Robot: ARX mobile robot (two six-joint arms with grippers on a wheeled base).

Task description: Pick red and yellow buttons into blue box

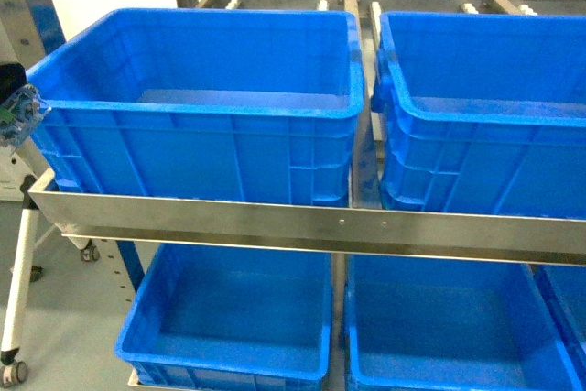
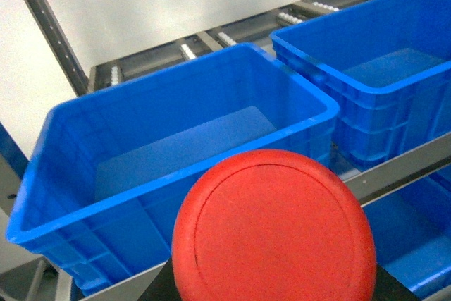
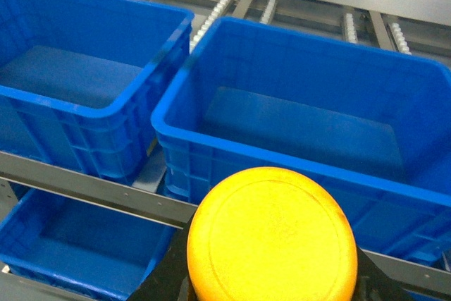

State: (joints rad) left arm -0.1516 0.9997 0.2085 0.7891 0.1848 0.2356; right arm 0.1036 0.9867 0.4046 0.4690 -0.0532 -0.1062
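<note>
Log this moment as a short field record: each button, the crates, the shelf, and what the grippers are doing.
red button: cap fills the bottom of the left wrist view, in front of a blue crate
yellow button: cap fills the bottom of the right wrist view, in front of another blue crate
upper crates: two side by side on the metal shelf, no objects visible inside
lower crates: more blue crates below
grippers: fingers not visible in any view; the buttons appear carried, grip unconfirmed
</note>
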